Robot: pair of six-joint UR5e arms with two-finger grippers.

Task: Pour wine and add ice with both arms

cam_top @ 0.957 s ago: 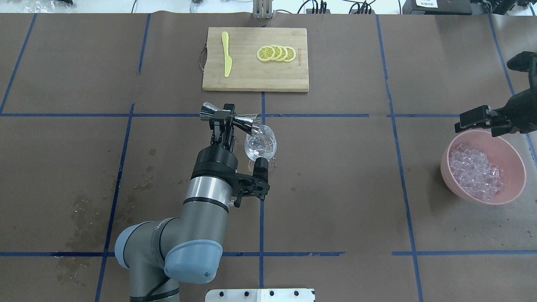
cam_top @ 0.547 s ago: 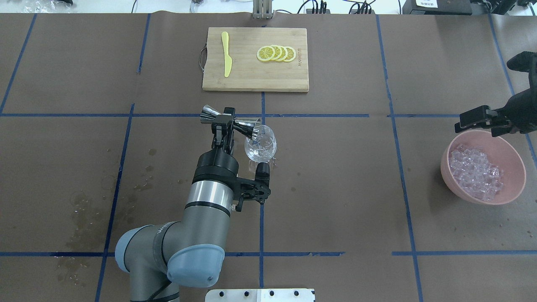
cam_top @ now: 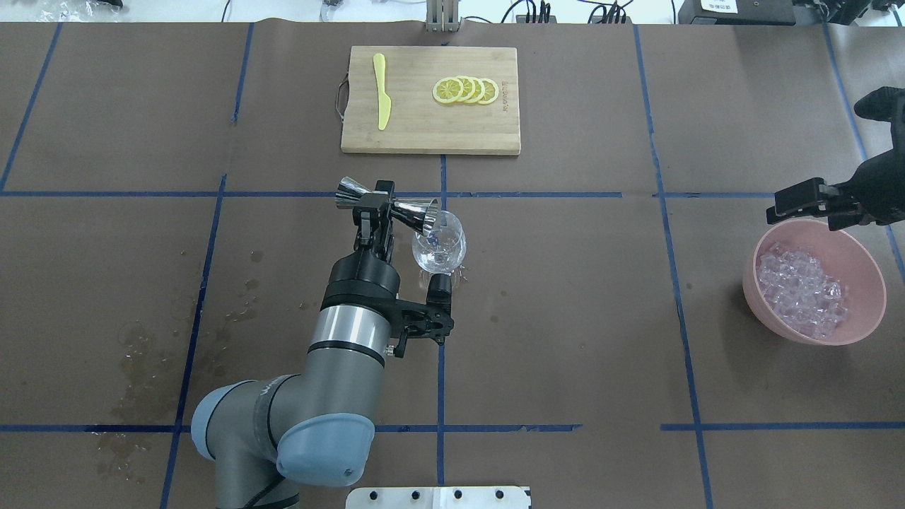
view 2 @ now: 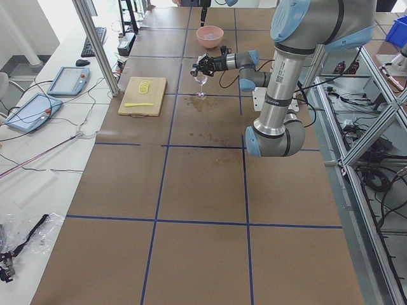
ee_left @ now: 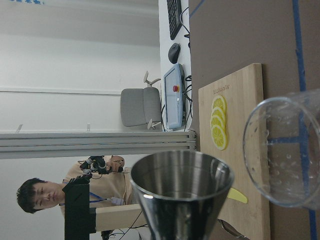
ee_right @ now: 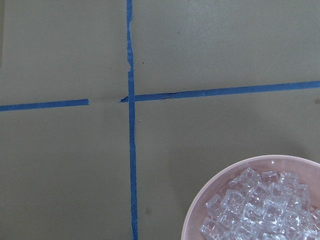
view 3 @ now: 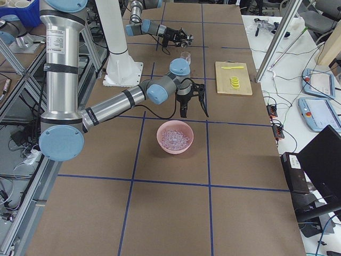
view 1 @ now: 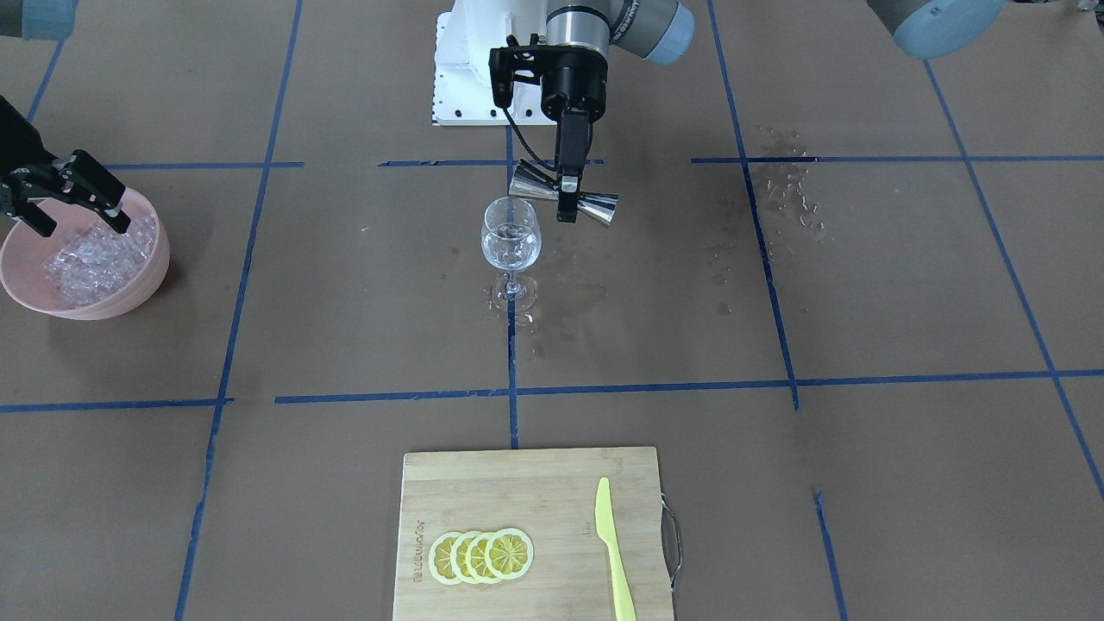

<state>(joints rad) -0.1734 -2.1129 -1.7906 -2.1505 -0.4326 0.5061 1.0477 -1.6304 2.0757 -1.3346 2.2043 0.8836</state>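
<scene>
A long table [cam_top: 565,318], papered in matt brown and ruled into squares by blue tape, fills a lab lined with white benches, tablets and aluminium framing. Dark wet patches [cam_top: 141,360] stain the paper on the robot's left. The left arm [cam_top: 339,353], a brushed silver tube with pale-blue caps, reaches to the table's middle. Its left gripper [cam_top: 375,203] is clamped on the narrow waist of a polished steel double-cone jigger [cam_top: 418,212], which lies nearly level with one mouth at the rim of a stemmed wine glass [cam_top: 440,249]. On the side far from the robot lies a rectangular bamboo cutting board [cam_top: 431,127] with a yellow plastic knife [cam_top: 382,92] and four overlapping lemon slices [cam_top: 466,90]. At the table's right end a round pink bowl [cam_top: 868,279] holds the ice [cam_top: 799,290], a heap of glassy cubes. The right gripper [view 1: 76,216] hangs above it with jaws spread and nothing in them. The wine [view 1: 511,252], clear as water, sits in the glass with beads clinging to the wall; whether any is falling from the jigger cannot be told
</scene>
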